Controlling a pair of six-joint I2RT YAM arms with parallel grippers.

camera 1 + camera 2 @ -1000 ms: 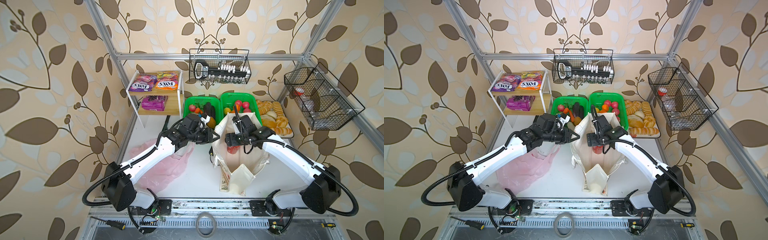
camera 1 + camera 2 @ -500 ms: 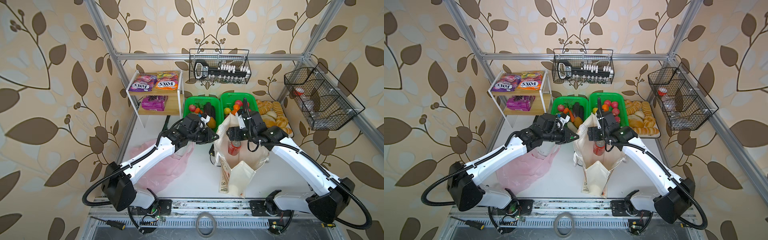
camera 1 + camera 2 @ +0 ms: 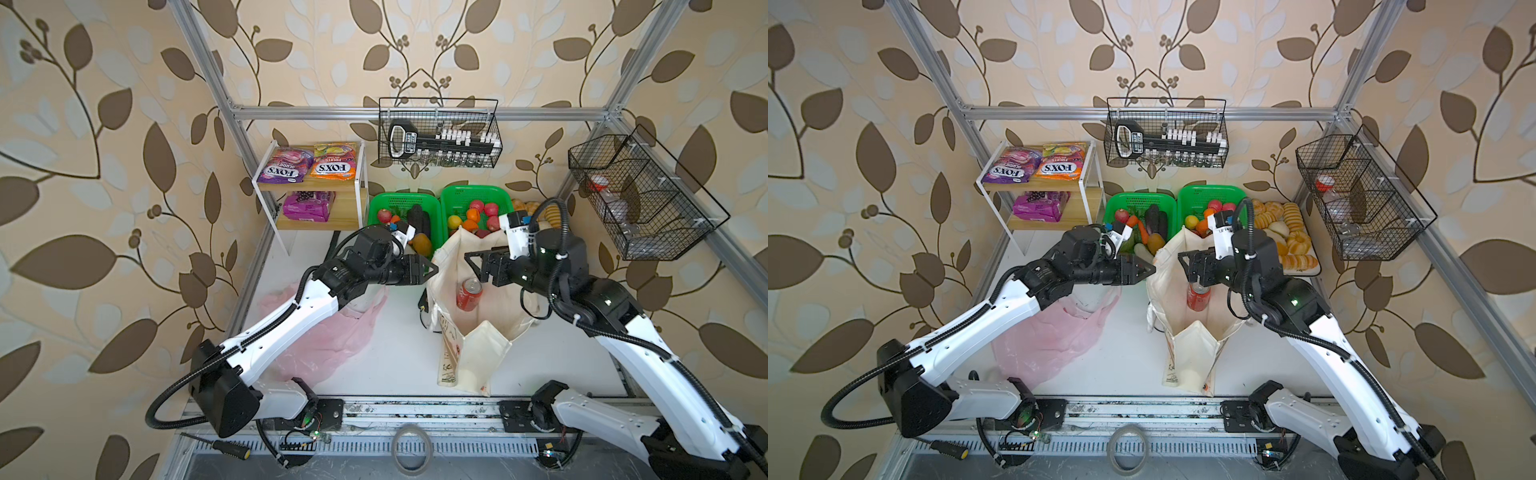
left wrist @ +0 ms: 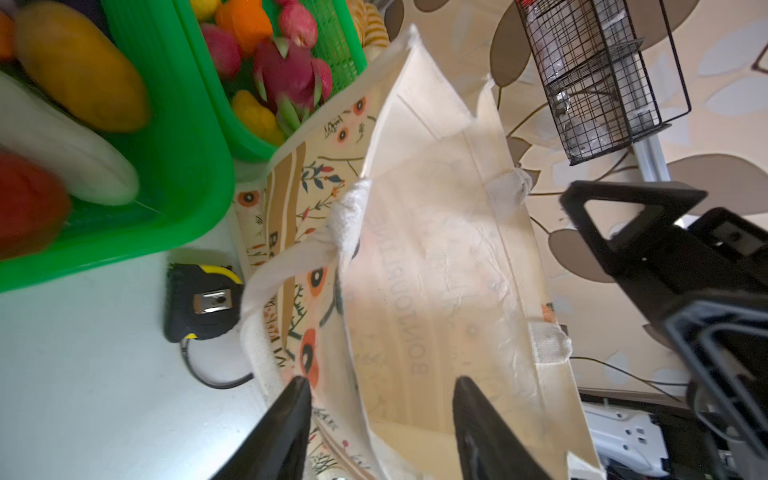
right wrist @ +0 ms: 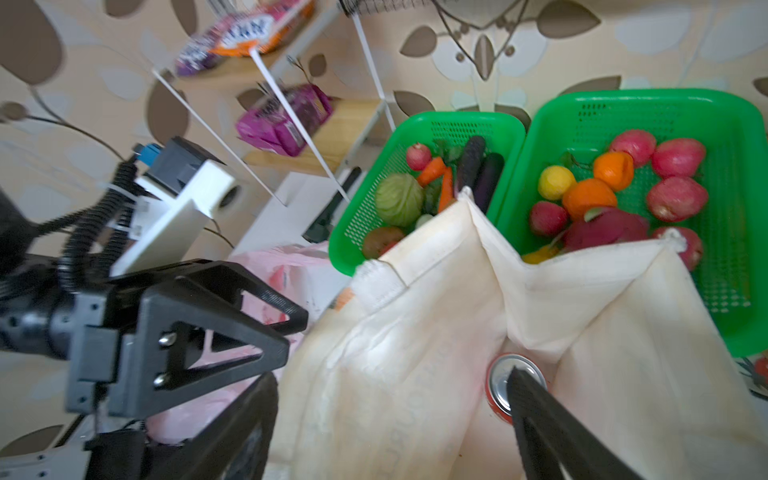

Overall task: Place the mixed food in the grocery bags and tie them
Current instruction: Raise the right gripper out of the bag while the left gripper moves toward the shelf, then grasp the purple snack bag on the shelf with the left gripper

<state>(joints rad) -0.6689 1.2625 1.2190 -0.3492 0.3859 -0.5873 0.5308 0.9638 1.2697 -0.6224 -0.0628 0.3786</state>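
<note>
cream floral canvas tote (image 3: 482,345) is stood open for loading | red soda can (image 3: 469,295) is set upright inside | left gripper (image 3: 430,270), right gripper (image 3: 478,268): jaws parted, nothing gripped

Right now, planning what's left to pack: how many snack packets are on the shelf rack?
3: purple FOX'S pouch and orange FOX'S pouch together on top; magenta grape-picture packet below. Others may hide underneath.

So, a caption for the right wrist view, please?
Open right pincer above the red soda can upright inside the cream tote.
</note>
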